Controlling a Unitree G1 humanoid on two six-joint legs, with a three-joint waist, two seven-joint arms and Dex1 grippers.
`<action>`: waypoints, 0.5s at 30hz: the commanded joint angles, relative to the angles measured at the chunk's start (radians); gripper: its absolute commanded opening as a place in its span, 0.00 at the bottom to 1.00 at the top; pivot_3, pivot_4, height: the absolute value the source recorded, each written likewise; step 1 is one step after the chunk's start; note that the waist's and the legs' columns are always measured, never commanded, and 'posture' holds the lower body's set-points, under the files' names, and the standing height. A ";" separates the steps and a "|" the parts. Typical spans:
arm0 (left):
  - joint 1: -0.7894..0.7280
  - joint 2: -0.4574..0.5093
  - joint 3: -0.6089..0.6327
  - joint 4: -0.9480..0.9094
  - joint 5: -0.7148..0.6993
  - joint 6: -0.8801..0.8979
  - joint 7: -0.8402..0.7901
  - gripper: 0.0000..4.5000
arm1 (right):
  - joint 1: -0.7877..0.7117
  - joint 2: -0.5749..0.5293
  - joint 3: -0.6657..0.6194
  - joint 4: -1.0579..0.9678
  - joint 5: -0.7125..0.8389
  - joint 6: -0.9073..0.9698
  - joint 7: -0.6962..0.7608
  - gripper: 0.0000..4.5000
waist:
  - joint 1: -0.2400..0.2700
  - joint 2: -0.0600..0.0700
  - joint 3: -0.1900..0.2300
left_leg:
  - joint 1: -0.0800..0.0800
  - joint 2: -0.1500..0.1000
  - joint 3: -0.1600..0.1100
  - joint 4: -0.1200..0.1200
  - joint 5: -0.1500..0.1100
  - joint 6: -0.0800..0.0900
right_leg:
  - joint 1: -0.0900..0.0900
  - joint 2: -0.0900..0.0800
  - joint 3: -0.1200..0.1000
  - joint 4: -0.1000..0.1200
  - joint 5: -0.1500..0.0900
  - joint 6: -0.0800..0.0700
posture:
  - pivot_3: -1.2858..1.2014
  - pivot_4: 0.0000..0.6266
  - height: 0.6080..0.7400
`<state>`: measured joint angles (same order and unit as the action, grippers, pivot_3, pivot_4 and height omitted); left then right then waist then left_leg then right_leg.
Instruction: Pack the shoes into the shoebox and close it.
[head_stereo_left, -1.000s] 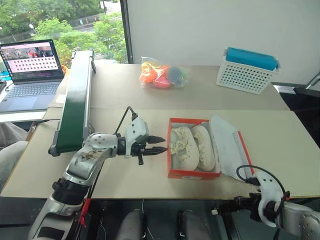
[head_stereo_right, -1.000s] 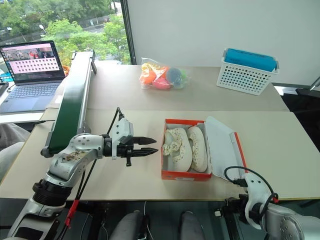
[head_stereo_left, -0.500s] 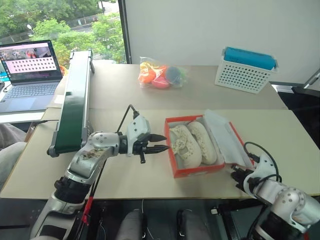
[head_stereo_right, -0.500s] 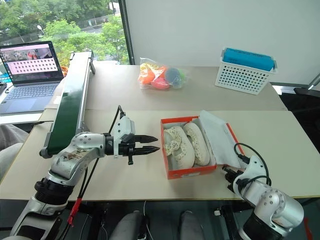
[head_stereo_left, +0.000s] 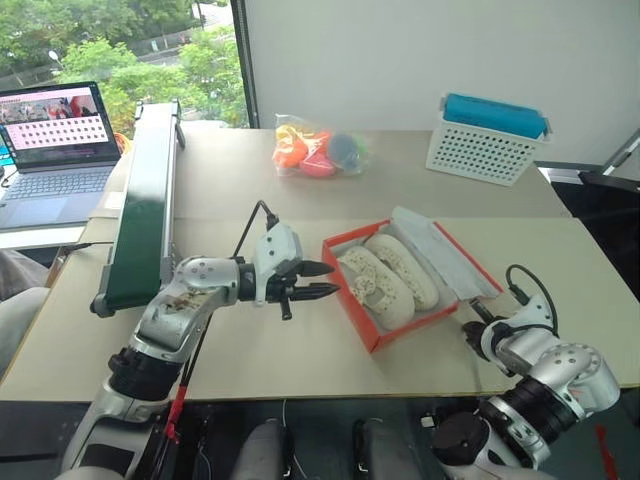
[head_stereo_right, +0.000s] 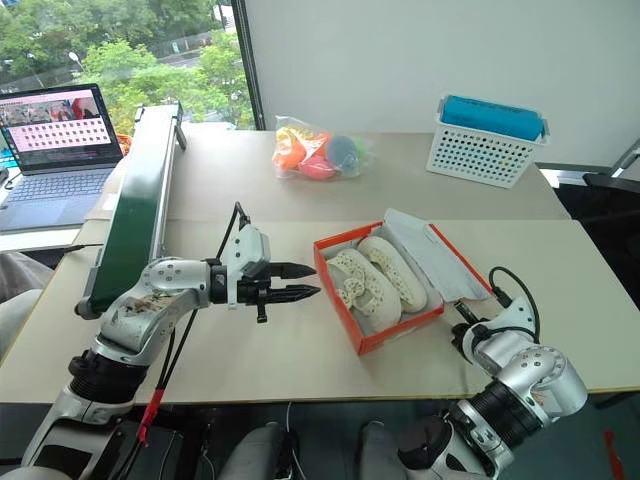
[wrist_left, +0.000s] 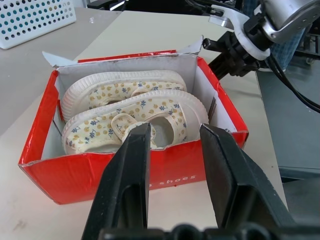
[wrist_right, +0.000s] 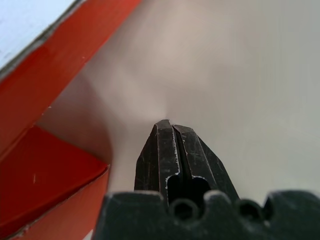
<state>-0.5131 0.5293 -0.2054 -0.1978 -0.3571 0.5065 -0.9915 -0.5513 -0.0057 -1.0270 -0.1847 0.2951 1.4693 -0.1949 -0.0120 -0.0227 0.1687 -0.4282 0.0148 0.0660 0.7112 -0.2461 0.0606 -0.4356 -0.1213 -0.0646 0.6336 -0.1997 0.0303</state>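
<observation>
Left eye view: shoebox (head_stereo_left: 372, 335) between parted left end effector (head_stereo_left: 330, 280) and closed right end effector (head_stereo_left: 470, 331).

Silver-grey arms, black cables, black-fingered left tool (head_stereo_left: 322, 280)

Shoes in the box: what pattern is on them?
Cream shoes with small blue-and-yellow floral print; clearest in left wrist view.
</observation>
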 joint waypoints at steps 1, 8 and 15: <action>-0.032 0.001 0.020 -0.003 -0.005 -0.005 0.003 0.36 | 0.010 -0.073 0.026 0.091 -0.034 -0.087 -0.013 0.01 | 0.001 0.000 0.000 | 0.001 0.000 0.000 0.000 0.000 0.000 | 0.001 0.000 0.000 0.000 -0.001 0.001 | 0.52 0.24 0.69; -0.035 0.006 0.029 0.000 -0.004 -0.005 0.011 0.36 | 0.014 -0.137 0.093 0.038 -0.038 -0.034 -0.021 0.01 | 0.001 0.001 0.000 | -0.001 0.000 0.000 -0.001 0.000 0.000 | -0.001 0.000 0.000 0.000 0.000 -0.001 | 0.52 0.24 0.69; -0.033 0.003 0.029 -0.008 -0.005 0.001 0.022 0.36 | -0.098 -0.219 0.024 0.225 -0.040 -0.102 -0.033 0.01 | -0.001 0.004 0.001 | -0.002 0.000 0.001 0.000 0.000 0.000 | -0.002 0.000 0.001 0.000 0.000 0.001 | 0.52 0.24 0.69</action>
<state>-0.5331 0.5297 -0.1980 -0.1816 -0.3562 0.5065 -0.9736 -0.6088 -0.1807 -0.9797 -0.0057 0.2525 1.4220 -0.2223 -0.0134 -0.0182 0.1699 -0.4299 0.0146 0.0667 0.7107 -0.2460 0.0608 -0.4376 -0.1216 -0.0639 0.6338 -0.2004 0.0315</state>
